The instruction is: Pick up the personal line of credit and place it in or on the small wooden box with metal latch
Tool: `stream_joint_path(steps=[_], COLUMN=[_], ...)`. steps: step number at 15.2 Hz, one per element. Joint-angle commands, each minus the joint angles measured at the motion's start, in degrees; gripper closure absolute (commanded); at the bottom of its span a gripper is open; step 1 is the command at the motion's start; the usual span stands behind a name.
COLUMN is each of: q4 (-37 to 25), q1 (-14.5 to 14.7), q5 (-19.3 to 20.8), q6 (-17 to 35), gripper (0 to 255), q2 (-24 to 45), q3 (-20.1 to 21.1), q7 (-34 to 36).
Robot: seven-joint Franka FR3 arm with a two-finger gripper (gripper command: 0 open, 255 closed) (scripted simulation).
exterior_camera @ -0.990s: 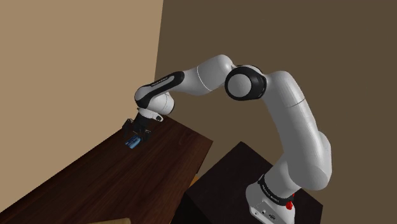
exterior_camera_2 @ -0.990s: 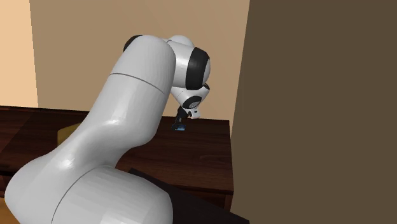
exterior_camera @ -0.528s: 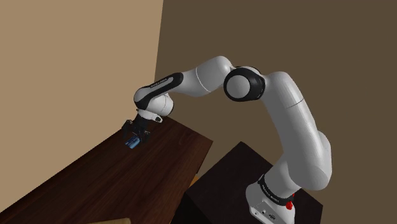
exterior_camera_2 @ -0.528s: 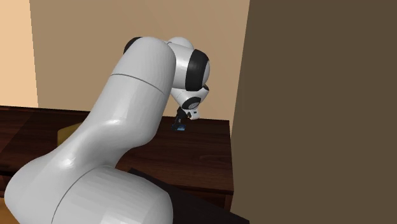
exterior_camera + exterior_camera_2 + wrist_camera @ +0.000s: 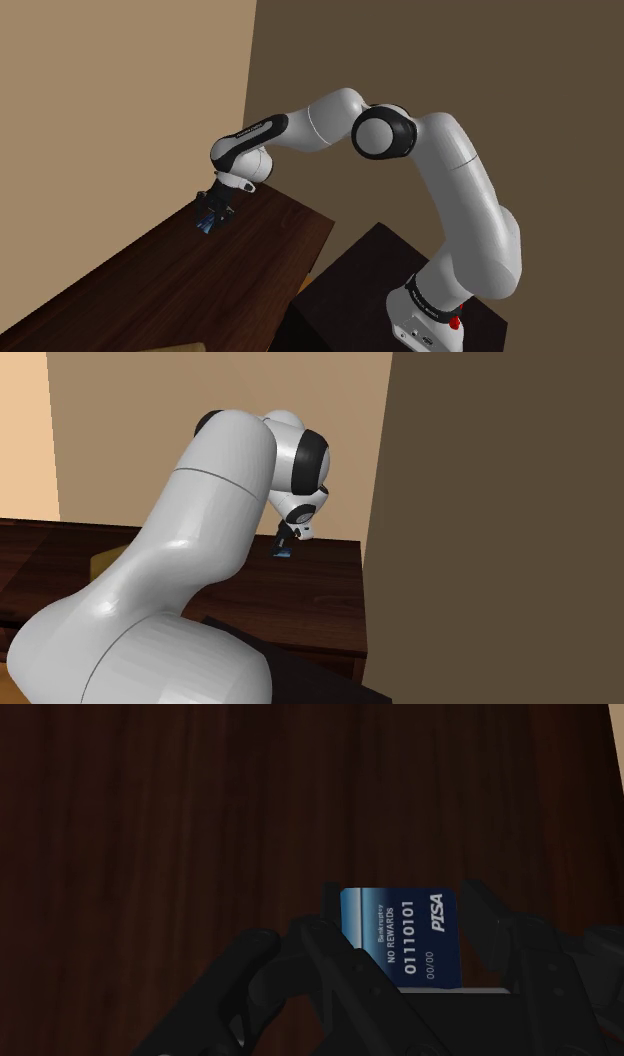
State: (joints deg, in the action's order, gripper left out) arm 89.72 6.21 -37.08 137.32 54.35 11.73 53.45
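Observation:
A small blue card (image 5: pixel 412 942) with white print sits between my black fingers (image 5: pixel 328 936), which clasp it at both short sides just over the dark wooden table (image 5: pixel 150 824). In the shoulder view my gripper (image 5: pixel 210 221) points down at the table's far corner by the tan wall, with the blue card (image 5: pixel 205 225) at its tips. The second exterior view has the gripper (image 5: pixel 284 546) and card (image 5: pixel 283 554) beyond my big white arm (image 5: pixel 190 582). A tan boxy thing (image 5: pixel 102 563) stands on the table, mostly hidden behind that arm.
The table (image 5: pixel 180 280) runs from the far corner toward the shoulder view's lower left; its near edge drops off beside my dark stand (image 5: pixel 370 290). A brown wall (image 5: pixel 490 502) rises close at the second exterior view's right. A tan sliver (image 5: pixel 165 348) shows at the bottom edge.
The fingers have gone from standing apart around the card to shut on it. The arm has hardly moved.

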Motion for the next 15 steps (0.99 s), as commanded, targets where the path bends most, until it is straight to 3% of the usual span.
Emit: stream_joint_path(steps=[1, 15], q4=[0.01, 3.88], q1=[0.00, -0.15], q5=[0.00, 0.56], q6=[0.00, -3.44], gripper=[255, 255], q2=[0.02, -7.93], q3=[0.00, -0.34], q7=[0.00, 2.83])
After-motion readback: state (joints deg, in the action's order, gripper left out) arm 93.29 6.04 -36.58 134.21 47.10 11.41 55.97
